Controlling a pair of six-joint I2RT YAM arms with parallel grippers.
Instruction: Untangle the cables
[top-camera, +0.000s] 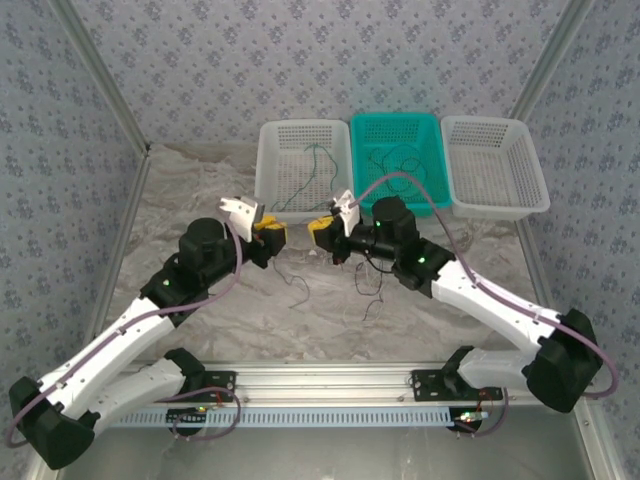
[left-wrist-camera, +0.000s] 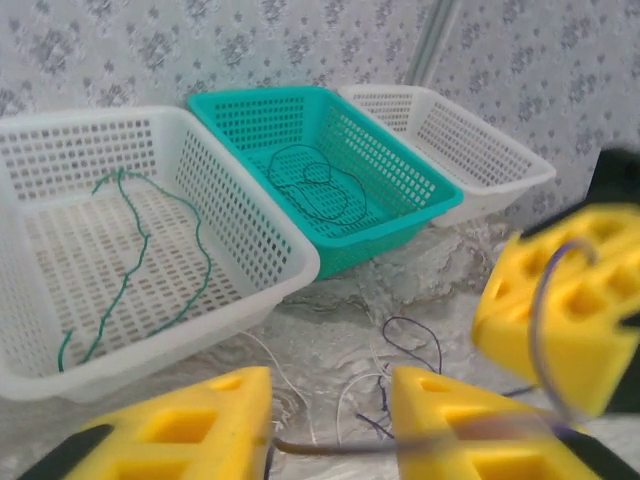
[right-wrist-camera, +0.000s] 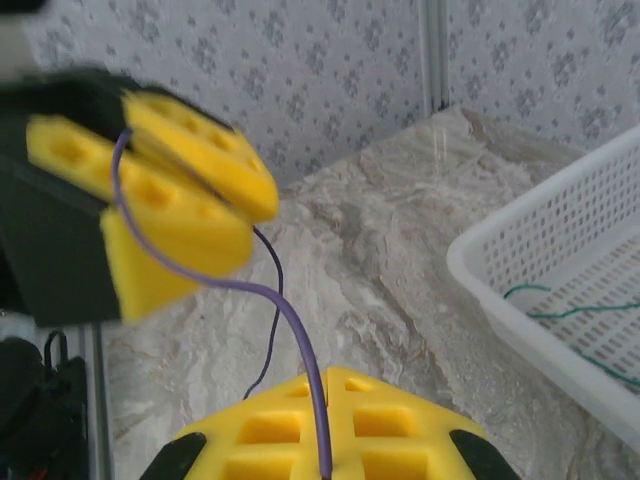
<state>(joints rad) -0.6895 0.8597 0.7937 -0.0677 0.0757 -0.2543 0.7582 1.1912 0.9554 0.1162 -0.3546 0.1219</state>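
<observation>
Closest to view, the left pincer has its yellow pads apart. A purple cable drapes over one pad and stretches to the right pincer, whose pads are pinched shut on it. Beyond the left pincer, from left to right, are a white basket holding a green cable, a teal basket holding a dark looped cable and a second white basket. More thin cables lie loose on the table just past both pincers.

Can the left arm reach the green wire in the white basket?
Probably yes. The green wire lies in the open white basket ahead of the left fingers, with nothing between, though a purple wire crosses them.
</observation>
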